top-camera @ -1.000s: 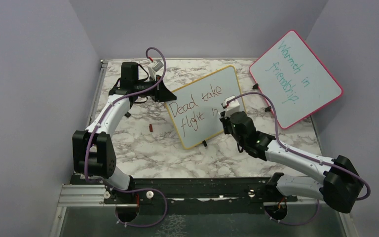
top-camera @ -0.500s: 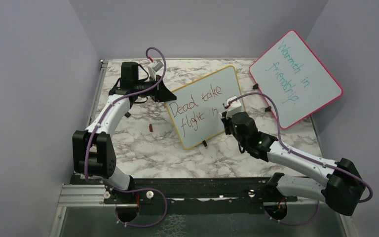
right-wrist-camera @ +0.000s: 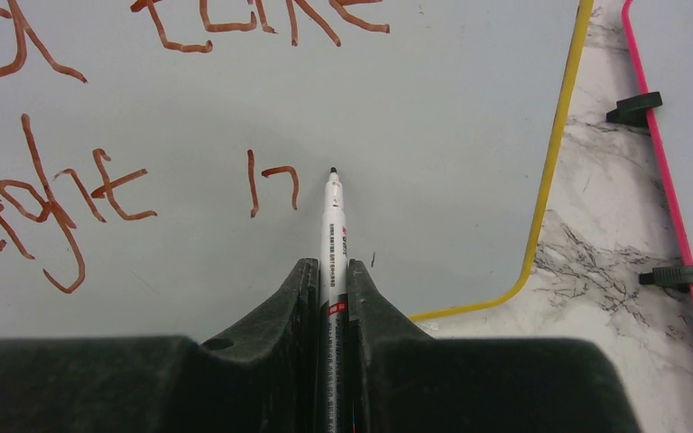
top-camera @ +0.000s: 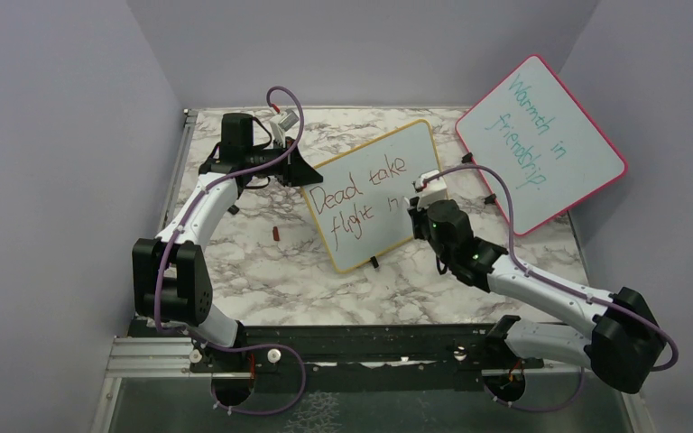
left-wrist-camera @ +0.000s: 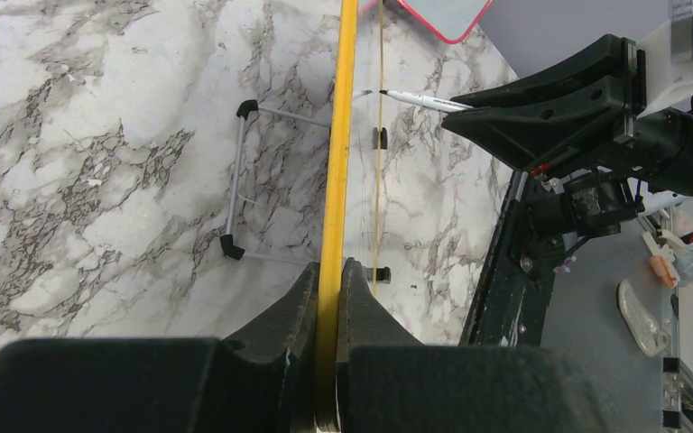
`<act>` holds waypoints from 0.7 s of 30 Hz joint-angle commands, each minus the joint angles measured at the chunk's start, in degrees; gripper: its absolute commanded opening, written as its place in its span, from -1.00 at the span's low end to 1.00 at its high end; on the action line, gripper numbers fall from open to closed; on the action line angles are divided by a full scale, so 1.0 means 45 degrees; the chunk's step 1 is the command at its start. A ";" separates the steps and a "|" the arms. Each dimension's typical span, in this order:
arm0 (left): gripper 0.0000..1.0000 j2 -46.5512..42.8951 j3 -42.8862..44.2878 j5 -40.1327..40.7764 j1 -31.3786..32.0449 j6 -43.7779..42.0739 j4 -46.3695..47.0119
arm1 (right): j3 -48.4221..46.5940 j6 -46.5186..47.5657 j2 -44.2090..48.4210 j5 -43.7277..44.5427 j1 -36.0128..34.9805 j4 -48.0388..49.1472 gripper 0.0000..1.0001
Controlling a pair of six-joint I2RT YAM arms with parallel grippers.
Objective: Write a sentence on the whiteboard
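The whiteboard (top-camera: pixel 374 194), white with a yellow frame, stands tilted at the table's middle. The sentence (top-camera: pixel 359 196) on it reads "Dead take flight" in dark red marker, followed by the strokes "I" and a hook (right-wrist-camera: pixel 271 183). My left gripper (left-wrist-camera: pixel 331 271) is shut on the whiteboard's yellow edge (left-wrist-camera: pixel 336 171) at its upper left. My right gripper (right-wrist-camera: pixel 331 271) is shut on a white marker (right-wrist-camera: pixel 333 230), whose tip is at the board surface just right of the hook stroke. In the top view the right gripper (top-camera: pixel 426 213) is at the board's right edge.
A pink-red-framed board (top-camera: pixel 539 142) with teal handwriting stands at the back right, its edge and clip feet (right-wrist-camera: pixel 675 273) close to my right gripper. A small red marker cap (top-camera: pixel 276 234) lies on the marble table left of the whiteboard. Walls enclose the table.
My right gripper with the marker has shifted slightly up and right along the board. The left arm and the board have not moved.
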State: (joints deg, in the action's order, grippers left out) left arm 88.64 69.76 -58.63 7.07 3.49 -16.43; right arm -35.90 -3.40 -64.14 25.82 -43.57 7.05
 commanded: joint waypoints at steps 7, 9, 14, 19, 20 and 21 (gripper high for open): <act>-1.00 0.0634 -0.0248 0.2932 -0.0223 -0.1185 -0.0725 | -0.0128 0.0139 -0.0266 -0.0414 0.0112 0.0747 -0.99; -1.00 0.0634 -0.0248 0.2932 -0.0211 -0.1196 -0.0731 | -0.0128 0.0130 -0.0329 -0.0488 0.0132 0.0729 -0.99; -1.00 0.0634 -0.0248 0.2927 -0.0219 -0.1195 -0.0726 | -0.0125 0.0079 -0.0478 -0.0710 0.0131 0.0504 -0.99; -1.00 0.0667 -0.0248 0.2927 -0.0222 -0.1204 -0.0727 | -0.0085 -0.0006 -0.0235 -0.1019 0.0132 0.0089 -0.99; -1.00 0.0655 -0.0248 0.2931 -0.0216 -0.1199 -0.0728 | -0.0078 -0.0023 -0.0195 -0.1059 0.0132 -0.0048 -0.99; -1.00 0.0654 -0.0248 0.2931 -0.0220 -0.1189 -0.0725 | -0.0095 -0.0060 -0.0165 -0.1091 0.0132 -0.0171 -0.99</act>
State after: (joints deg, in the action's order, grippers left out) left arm 88.64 69.76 -58.61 7.07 3.46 -16.43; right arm -35.90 -3.03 -65.25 23.64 -43.38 8.51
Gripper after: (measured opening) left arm 0.081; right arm 0.173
